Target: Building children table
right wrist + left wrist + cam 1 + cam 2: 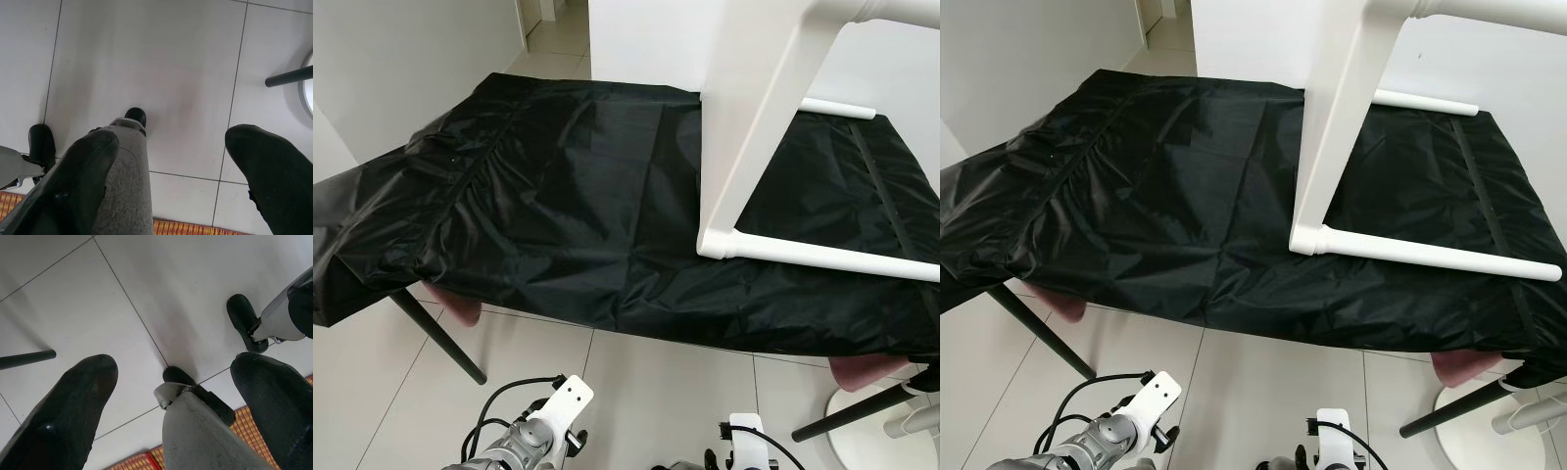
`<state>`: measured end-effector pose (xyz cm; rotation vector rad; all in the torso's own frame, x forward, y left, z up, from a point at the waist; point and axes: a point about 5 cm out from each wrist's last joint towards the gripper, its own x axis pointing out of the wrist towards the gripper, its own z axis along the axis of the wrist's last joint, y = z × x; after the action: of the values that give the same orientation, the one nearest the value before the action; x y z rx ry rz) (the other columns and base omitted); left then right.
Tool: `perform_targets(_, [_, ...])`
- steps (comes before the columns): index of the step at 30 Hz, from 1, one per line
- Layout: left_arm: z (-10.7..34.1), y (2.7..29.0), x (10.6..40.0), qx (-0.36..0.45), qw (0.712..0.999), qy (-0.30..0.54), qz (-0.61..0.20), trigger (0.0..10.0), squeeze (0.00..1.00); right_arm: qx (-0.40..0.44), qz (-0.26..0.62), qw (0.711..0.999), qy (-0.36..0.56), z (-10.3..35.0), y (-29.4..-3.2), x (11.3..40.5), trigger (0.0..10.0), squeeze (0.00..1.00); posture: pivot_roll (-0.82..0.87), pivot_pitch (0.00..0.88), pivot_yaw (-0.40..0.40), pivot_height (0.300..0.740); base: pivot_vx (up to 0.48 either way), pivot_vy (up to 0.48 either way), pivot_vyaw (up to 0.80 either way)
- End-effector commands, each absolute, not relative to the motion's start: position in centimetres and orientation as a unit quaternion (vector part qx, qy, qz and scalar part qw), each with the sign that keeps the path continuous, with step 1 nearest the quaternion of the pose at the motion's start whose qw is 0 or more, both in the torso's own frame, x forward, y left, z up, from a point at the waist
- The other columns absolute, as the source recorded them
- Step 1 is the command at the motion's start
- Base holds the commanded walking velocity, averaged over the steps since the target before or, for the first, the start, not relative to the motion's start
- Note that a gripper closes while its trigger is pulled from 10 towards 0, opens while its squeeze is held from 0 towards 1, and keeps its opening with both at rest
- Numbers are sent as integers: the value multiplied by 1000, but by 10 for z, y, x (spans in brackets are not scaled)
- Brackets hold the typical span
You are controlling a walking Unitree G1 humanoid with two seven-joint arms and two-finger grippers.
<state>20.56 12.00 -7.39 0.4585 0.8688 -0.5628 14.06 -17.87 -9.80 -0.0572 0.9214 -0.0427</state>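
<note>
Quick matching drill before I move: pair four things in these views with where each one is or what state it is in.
Things:
1. white wooden table frame
2. black plastic sheet
3. left gripper
4. woven orange mat

Places or states:
A. on the tiled floor by the robot's feet
B. draped over a dark-legged table
C. hanging low, fingers apart
D. lying on the black sheet

Pairs: 1-D, 2-B, 3-C, 4-A
</note>
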Motion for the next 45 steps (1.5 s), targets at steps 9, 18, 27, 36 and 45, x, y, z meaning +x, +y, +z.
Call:
perform_targets(9, [-78,124,200,224,840,423,-255,10000,0,-23,-15,882,470,-104,-175,128,10000,0,-8,0,-12,740,0,0,0])
perform_targets(18, [-79,124,198,227,839,424,-255,10000,0,-25,-13,882,471,-104,-175,127,10000,0,-5,0,-13,740,0,0,0])
perform_targets(27, [-80,126,195,229,837,426,-254,10000,0,-26,-9,881,473,-105,-174,126,10000,0,-1,0,-15,740,0,0,0])
perform_targets(36, [-82,127,192,228,836,430,-253,10000,0,-25,-8,880,474,-105,-173,123,10000,0,-1,0,-15,740,0,0,0])
perform_targets(45, [-82,127,191,226,836,432,-252,10000,0,-25,-8,881,473,-105,-172,123,10000,0,-1,0,-15,740,0,0,0])
